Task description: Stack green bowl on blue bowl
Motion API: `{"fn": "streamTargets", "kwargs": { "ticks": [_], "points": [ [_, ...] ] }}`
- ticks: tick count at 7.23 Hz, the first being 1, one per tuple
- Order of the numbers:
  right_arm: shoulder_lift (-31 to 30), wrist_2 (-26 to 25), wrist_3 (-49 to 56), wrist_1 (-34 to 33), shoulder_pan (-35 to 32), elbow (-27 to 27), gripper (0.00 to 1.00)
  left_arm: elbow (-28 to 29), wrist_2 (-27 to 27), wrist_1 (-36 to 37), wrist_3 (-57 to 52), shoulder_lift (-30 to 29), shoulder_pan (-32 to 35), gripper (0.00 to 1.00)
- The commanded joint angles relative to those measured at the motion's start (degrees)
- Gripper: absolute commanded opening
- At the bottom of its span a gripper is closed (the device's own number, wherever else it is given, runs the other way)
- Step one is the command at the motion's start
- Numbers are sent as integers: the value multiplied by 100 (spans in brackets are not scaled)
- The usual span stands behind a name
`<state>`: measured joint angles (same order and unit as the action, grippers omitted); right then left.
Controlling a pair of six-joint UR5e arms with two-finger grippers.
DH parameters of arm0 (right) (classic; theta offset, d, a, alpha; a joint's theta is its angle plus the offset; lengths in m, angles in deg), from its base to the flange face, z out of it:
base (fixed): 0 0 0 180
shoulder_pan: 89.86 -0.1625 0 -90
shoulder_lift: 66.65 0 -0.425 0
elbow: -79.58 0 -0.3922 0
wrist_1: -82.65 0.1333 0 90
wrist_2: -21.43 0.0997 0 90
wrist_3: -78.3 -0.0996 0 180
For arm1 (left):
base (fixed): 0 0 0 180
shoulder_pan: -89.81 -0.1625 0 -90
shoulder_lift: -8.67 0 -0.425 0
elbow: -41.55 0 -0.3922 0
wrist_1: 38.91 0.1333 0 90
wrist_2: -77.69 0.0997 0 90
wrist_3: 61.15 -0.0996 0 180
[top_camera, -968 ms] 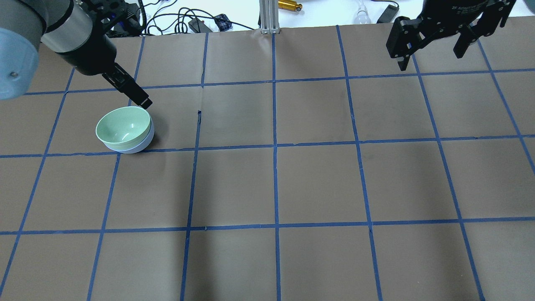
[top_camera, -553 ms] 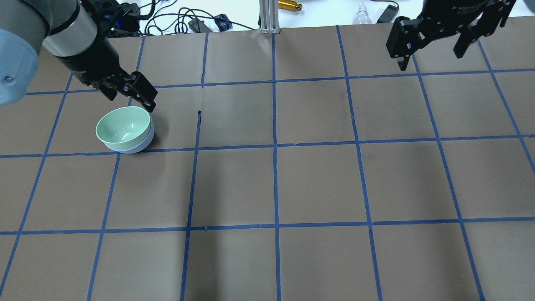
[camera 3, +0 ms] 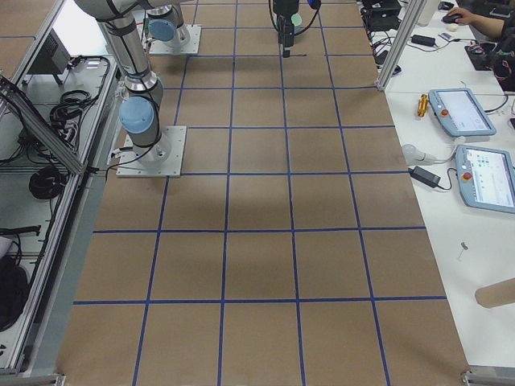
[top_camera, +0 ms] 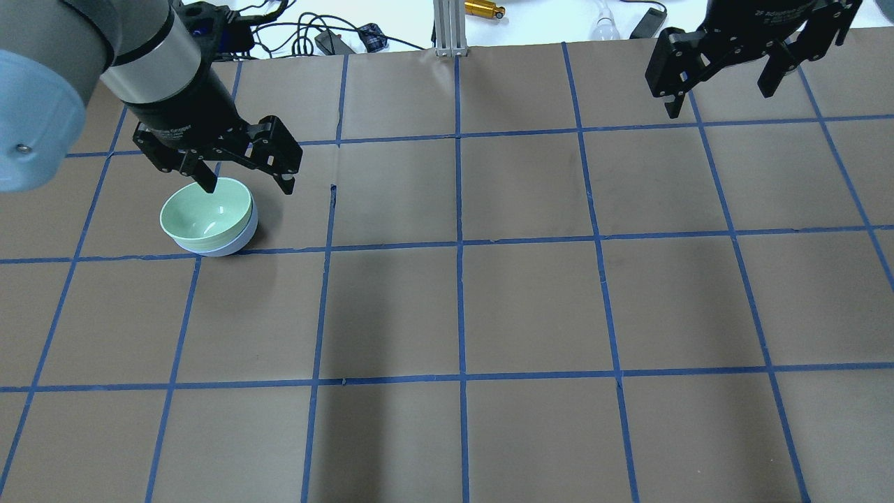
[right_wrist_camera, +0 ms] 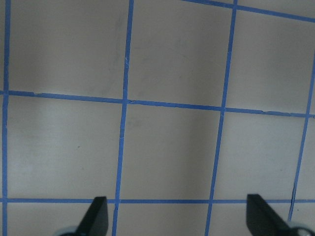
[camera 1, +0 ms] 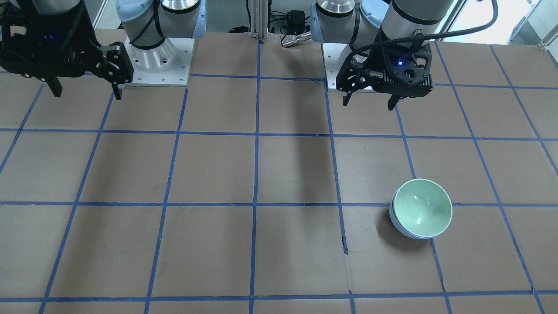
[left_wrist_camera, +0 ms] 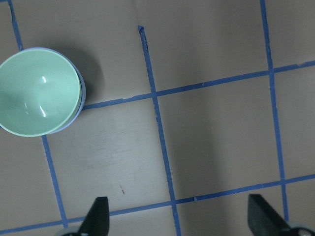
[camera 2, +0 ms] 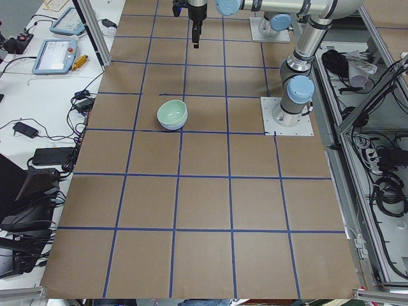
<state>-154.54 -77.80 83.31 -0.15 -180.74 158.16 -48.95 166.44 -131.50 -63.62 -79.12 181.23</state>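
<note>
The green bowl (top_camera: 206, 215) sits nested inside the blue bowl (top_camera: 239, 239) on the table's left side. Only the blue bowl's outer wall and rim show beneath it. The stack also shows in the front-facing view, green bowl (camera 1: 422, 208) in blue bowl (camera 1: 397, 226), and in the left wrist view (left_wrist_camera: 37, 93). My left gripper (top_camera: 248, 186) is open and empty, up above the table by the stack's far right rim, touching neither bowl. My right gripper (top_camera: 719, 101) is open and empty, high over the far right corner.
The table is brown paper with a blue tape grid (top_camera: 461, 244). An aluminium post (top_camera: 450, 28) and tangled cables (top_camera: 314, 35) stand at the far edge. The two arm bases (camera 1: 157, 56) are bolted at the robot's side. A torn tape end (top_camera: 333, 190) lies right of the bowls.
My left gripper has turned about its axis, so both spread fingers now show, and has shifted a little right and up from the bowls' far rim. Bowls and right arm have not moved.
</note>
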Motion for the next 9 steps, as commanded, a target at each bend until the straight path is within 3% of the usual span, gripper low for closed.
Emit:
{"fn": "streamTargets", "kwargs": {
  "ticks": [1,9],
  "points": [
    [0,0,0,0,0,0,100,102,264,-67,89,51,-62,100],
    [0,0,0,0,0,0,100,191,337,-66,115,-20,-45,100]
  ]
}}
